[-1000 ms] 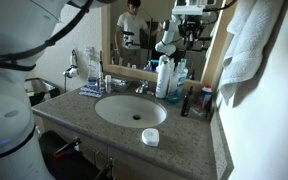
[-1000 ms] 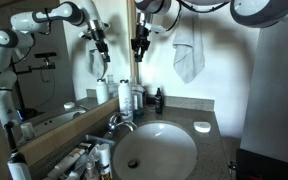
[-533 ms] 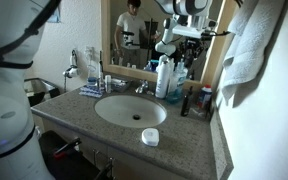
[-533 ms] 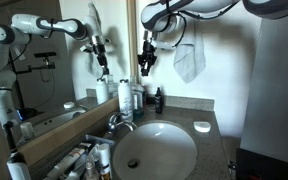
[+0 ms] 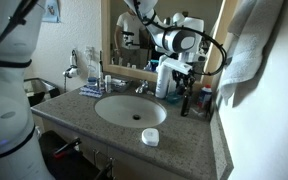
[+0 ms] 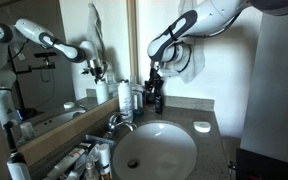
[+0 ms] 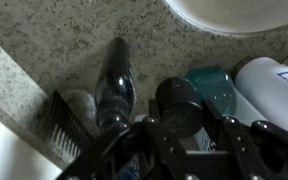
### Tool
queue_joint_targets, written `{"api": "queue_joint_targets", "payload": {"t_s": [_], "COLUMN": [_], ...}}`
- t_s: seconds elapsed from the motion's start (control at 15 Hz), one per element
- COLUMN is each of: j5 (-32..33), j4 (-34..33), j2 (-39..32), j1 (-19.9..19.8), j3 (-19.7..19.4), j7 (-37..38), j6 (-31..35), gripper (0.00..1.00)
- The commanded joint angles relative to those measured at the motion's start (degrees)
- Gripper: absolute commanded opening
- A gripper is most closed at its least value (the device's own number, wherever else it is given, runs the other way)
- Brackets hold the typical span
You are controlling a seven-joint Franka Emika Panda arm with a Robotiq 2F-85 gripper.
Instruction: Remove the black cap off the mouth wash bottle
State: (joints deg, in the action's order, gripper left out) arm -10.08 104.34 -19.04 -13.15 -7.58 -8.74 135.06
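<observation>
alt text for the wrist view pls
Seen from above, the half-open gripper holds the black cap over a speckled stone counter. A teal bottle and a white bottle stand to its right; the white sink rim shows at top.

The bottle (image 6: 158,103) is seen upright at the far edge of the counter (image 6: 209,145), just right of the taller bottles (image 6: 125,97): slim, short, near-black. The cap (image 7: 177,102) is caught from above in the wrist view, round, black and glossy, about as wide as the bottle, already off it, held in the gripper.
</observation>
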Motion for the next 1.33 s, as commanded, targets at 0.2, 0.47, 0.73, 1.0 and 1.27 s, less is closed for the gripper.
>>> {"api": "queue_joint_targets", "payload": {"t_s": [0.2, 0.47, 0.73, 1.0, 1.27], "j5": [-0.88, -0.92, 0.49, 1.44, 5.1], "j4": [14.5, 16.71, 17.07, 16.22, 15.89], "j2": [5.68, 5.67, 4.23, 2.02, 0.5], "j1": [0.28, 0.61, 1.61, 2.2, 2.89], "j3": [0.48, 0.99, 1.09, 0.73, -1.08], "j7": [0.59, 0.7, 2.03, 2.61, 5.86], "j6": [8.76, 11.47, 16.0, 17.69, 17.85], "gripper": [0.2, 0.2, 0.2, 0.2, 0.71]}}
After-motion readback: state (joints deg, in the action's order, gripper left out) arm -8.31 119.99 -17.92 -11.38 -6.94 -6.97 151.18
